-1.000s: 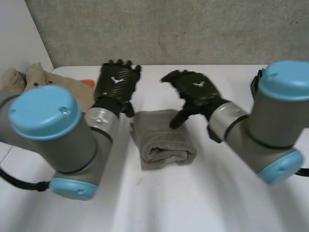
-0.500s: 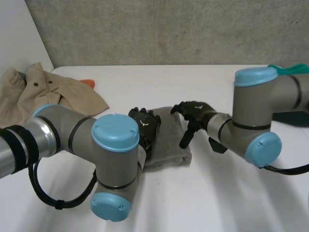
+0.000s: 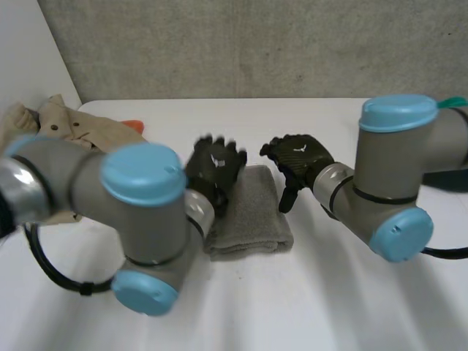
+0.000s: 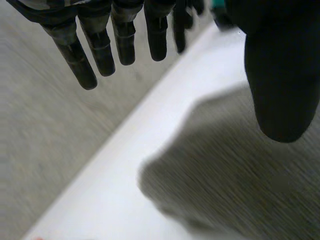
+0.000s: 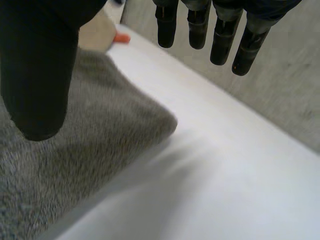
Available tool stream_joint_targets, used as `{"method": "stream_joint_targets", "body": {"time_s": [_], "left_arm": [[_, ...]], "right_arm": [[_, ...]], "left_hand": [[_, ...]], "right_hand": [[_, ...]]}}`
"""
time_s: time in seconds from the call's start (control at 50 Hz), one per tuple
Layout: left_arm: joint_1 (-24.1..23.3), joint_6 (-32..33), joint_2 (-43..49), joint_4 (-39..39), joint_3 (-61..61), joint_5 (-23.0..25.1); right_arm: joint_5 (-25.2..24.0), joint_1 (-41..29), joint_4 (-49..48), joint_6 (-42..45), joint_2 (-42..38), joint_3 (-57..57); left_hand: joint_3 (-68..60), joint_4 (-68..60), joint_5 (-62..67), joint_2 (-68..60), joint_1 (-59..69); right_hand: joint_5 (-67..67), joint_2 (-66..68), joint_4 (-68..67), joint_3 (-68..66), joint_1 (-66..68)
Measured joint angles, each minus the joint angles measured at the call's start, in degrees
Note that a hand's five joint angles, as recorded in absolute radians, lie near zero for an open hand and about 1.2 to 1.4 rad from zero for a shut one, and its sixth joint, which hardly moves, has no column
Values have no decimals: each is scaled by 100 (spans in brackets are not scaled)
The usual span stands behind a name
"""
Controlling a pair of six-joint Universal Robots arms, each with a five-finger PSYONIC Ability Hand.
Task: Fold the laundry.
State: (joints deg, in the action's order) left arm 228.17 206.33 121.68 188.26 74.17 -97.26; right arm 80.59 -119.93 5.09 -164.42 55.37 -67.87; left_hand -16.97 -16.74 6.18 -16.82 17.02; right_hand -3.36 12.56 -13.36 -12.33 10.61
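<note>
- The folded grey terry towel lies in the middle of the white desk, between the two arms.
- The left robot hand hovers over the towel's far left corner, fingers straight and apart from the thumb, gripping nothing.
- The right robot hand hangs at the towel's far right corner, fingers straight too, empty.
- A crumpled beige garment sits far left, with an orange scrap beside it.

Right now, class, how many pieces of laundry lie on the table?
4 for sure: a folded grey towel in the middle of the table, a green piece and a black one at the far right, and a beige garment at its far left edge. An orange bit beside it may be a fifth, mostly hidden.
</note>
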Motion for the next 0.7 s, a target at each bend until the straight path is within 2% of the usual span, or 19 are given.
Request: {"method": "stream_joint_targets", "body": {"time_s": [0.1,0.16,0.24,0.3,0.36,0.44,0.7], "left_arm": [[306,-51,-544,-54,29,785],[550,-170,-861,-232,41,1592],[788,-394,-1024,-553,13,2472],[911,-568,-1055,-764,-27,2956],[977,-693,-1051,-886,-61,3221],[1001,-769,-1029,-942,-83,3332],[965,-764,-996,-915,-79,3272]], "right_arm": [[-16,-110,-629,91,497,-961],[-38,-319,-1237,233,669,-1768],[-53,-536,-1994,378,638,-2413],[-54,-632,-2546,460,461,-2669],[-44,-673,-2907,537,207,-2705],[-9,-687,-3130,667,-145,-2560],[-7,-674,-3166,888,-534,-2046]], "left_hand": [[0,0,0,0,0],[0,0,0,0,0],[0,0,1,0,0],[0,0,2,0,0],[0,0,5,0,0],[0,0,4,0,0],[0,0,5,0,0]], "right_hand": [[0,0,0,0,0],[0,0,0,0,0],[0,0,0,0,0],[0,0,0,0,0],[0,0,0,0,0],[0,0,0,0,0],[-878,1017,-996,-1085,995]]}}
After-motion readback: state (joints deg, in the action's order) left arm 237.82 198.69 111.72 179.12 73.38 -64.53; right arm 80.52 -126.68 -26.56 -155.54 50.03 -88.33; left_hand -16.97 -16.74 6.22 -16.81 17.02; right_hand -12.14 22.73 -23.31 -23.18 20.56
